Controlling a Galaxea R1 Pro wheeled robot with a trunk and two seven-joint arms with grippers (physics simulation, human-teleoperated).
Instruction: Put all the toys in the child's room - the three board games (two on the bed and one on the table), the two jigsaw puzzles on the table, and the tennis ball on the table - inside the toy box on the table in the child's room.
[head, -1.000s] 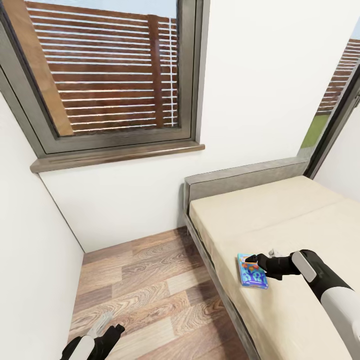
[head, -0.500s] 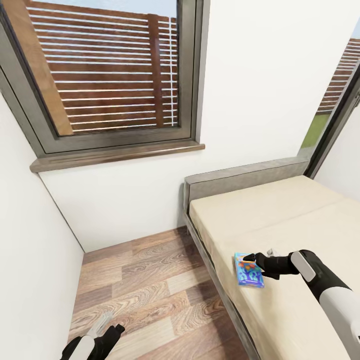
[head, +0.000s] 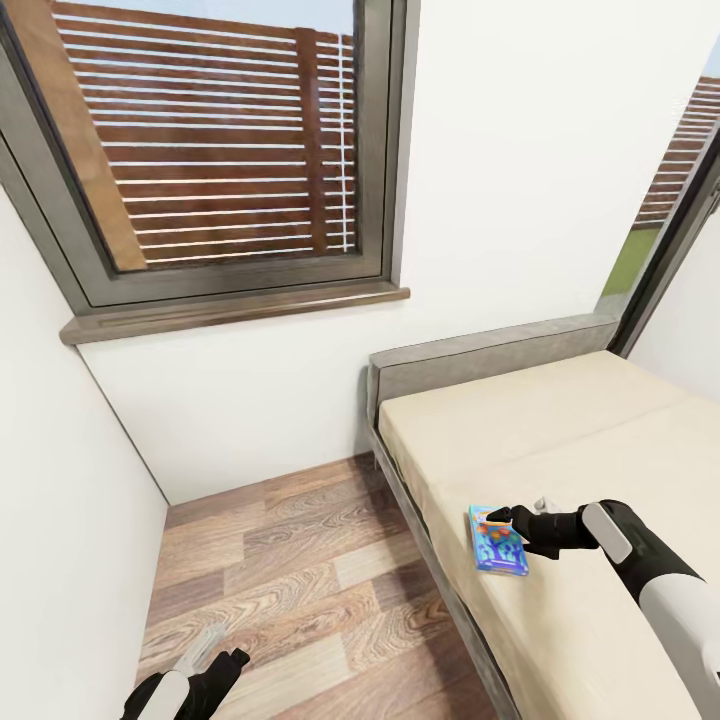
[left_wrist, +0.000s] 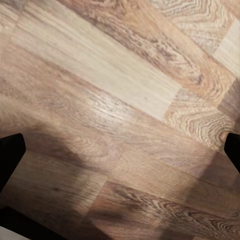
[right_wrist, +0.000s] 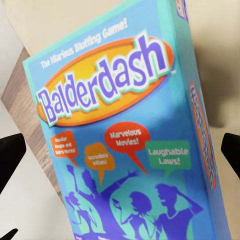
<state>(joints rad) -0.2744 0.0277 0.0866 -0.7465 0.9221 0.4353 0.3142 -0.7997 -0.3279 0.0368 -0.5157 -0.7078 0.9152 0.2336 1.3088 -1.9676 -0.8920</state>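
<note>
A blue board game (head: 498, 541) with the purple title "Balderdash" lies flat on the bed (head: 560, 440), close to its floor-side edge. My right gripper (head: 503, 520) reaches over the box from the right, with its fingertips at the box's upper part. In the right wrist view the game's cover (right_wrist: 125, 150) is very close. My right gripper (right_wrist: 120, 155) is open, its dark fingertips (right_wrist: 10, 155) standing wide at either side of the box. My left gripper (head: 225, 665) hangs low over the wood floor (left_wrist: 120, 100) and is open with nothing in it.
The bed's grey headboard (head: 490, 355) stands against a white wall to the right of a large window (head: 210, 150). A strip of plank floor (head: 300, 580) runs between the bed and the white wall at the left. A second window (head: 680, 200) is at the right.
Over the last second the blue game and my right gripper have shifted slightly left, toward the bed's edge. In the last half second nothing has moved. The left arm is still.
</note>
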